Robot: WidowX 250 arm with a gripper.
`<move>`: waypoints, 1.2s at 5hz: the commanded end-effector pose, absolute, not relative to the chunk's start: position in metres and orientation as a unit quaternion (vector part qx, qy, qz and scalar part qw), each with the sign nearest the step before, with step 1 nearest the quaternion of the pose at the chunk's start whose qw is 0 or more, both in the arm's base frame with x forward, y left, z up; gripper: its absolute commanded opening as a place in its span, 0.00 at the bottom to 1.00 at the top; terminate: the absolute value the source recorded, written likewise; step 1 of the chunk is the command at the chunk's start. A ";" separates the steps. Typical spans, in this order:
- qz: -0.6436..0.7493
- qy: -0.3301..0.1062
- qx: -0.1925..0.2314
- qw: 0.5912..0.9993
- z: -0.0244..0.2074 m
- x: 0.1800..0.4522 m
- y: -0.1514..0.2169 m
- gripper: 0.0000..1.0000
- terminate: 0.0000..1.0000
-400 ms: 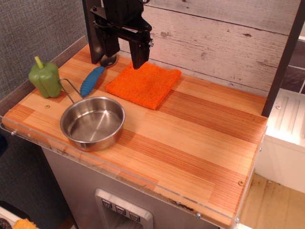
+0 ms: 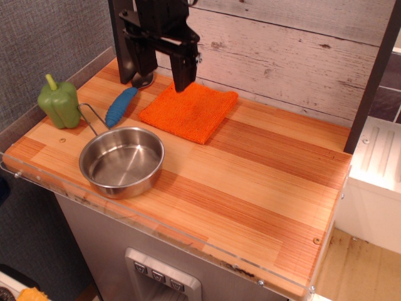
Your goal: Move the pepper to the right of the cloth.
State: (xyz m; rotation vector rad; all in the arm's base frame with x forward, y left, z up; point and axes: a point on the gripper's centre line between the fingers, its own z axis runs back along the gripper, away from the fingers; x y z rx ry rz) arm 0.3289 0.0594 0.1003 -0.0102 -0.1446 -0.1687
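Observation:
The green pepper (image 2: 58, 102) stands upright near the left edge of the wooden table, to the left of the pan handle. The orange cloth (image 2: 190, 111) lies flat at the back middle. My black gripper (image 2: 164, 72) hangs above the cloth's back left corner, far from the pepper. Its fingers are apart and nothing is between them.
A steel pan (image 2: 122, 161) sits at the front left, its wire handle pointing towards the pepper. A blue-handled spoon (image 2: 121, 106) lies between the pepper and the cloth. A plank wall runs along the back and a black post (image 2: 369, 81) stands at the right.

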 end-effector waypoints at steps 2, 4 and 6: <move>0.000 -0.123 0.007 0.992 0.148 0.312 0.156 1.00 0.00; 0.034 -0.081 0.063 0.994 0.130 0.302 0.206 1.00 0.00; 0.039 -0.066 0.071 0.995 0.106 0.294 0.211 1.00 0.00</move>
